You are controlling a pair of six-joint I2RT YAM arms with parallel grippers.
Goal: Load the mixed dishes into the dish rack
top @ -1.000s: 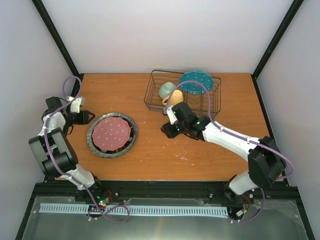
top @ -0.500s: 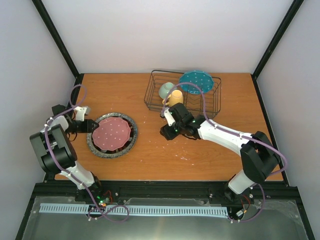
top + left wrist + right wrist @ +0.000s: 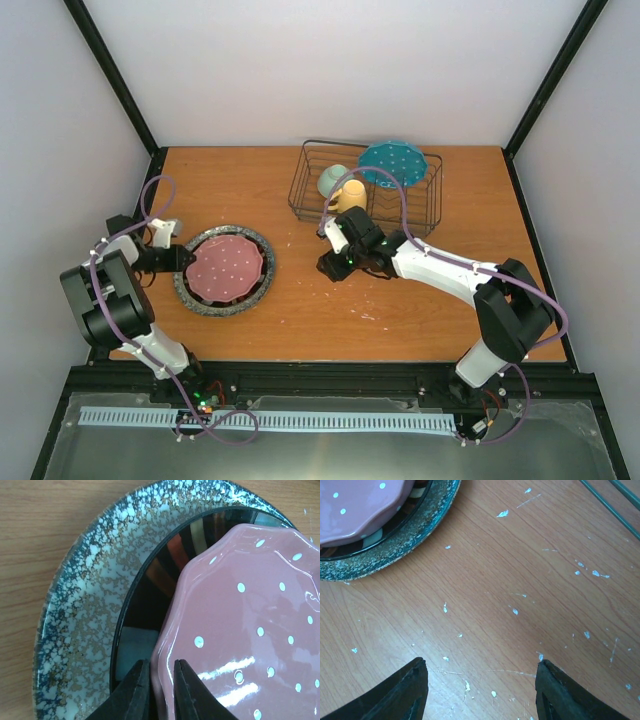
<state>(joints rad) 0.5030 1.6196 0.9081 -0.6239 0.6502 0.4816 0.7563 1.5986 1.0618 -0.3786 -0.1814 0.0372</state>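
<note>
Here, dish rack (image 3: 297, 185) holding mug (image 3: 350, 195), bowl (image 3: 332, 181), teal plate (image 3: 393, 163)

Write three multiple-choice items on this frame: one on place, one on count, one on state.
1. How many plates are stacked on the table? A one; B three; C five.
2. Where is the yellow mug? A in the dish rack; B atop those plates; C beside the left arm.
3. The right fingers are: A shut on the mug; B open, empty; C shut on a teal plate.
Key: B, pink plate on dark-rimmed plate on grey speckled plate; A, it stands among the rack's wires; B, wide apart over the table.
</note>
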